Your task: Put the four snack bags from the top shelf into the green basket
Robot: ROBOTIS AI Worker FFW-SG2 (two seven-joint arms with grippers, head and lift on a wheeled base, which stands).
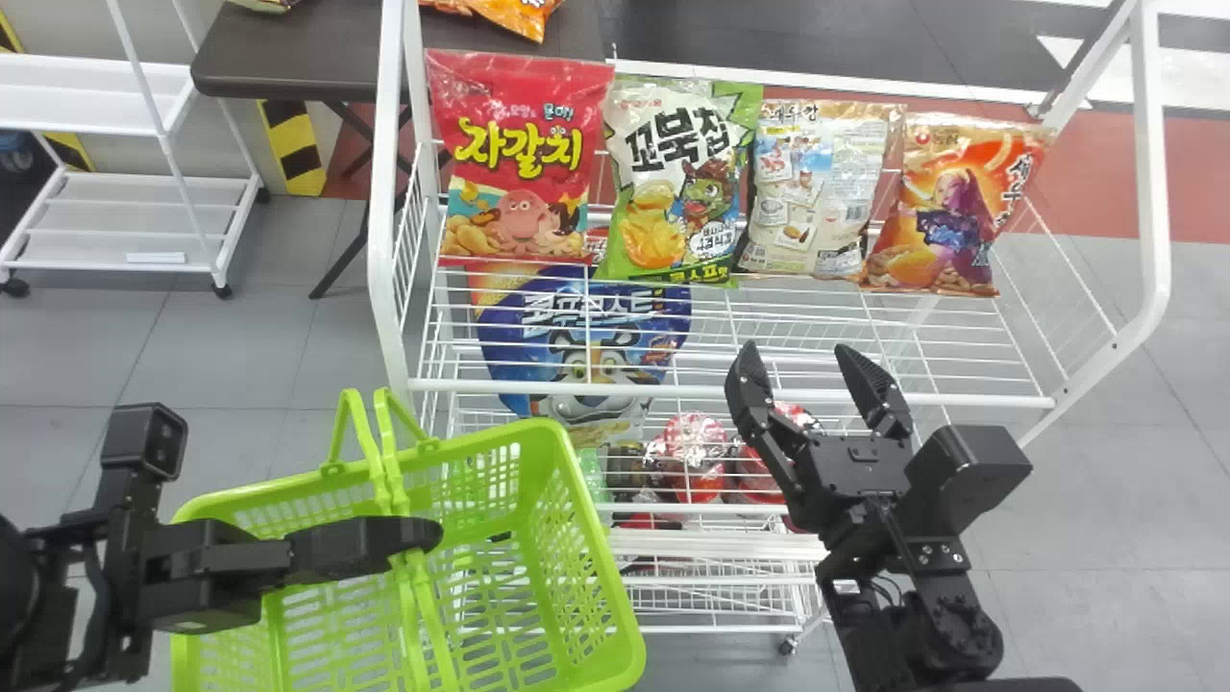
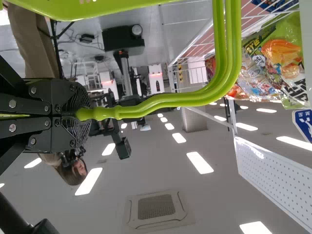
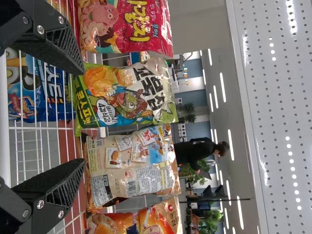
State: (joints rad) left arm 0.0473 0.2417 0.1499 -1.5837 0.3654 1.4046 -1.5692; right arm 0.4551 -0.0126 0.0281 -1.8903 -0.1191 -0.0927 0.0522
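The right gripper [image 1: 796, 351] is wide open and nearer the bags. In the head view, the tan bag [image 1: 815, 192] stands tall at its twelve o'clock, the green bag [image 1: 673, 183] at eleven, both on the top shelf [image 1: 615, 390]. The left gripper [image 2: 84, 114] grips the basket [image 1: 625, 634] handles [image 2: 165, 101].

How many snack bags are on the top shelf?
4, robot's left to right: red bag, green-and-white bag, beige bag, orange bag; any behind them would be hidden.
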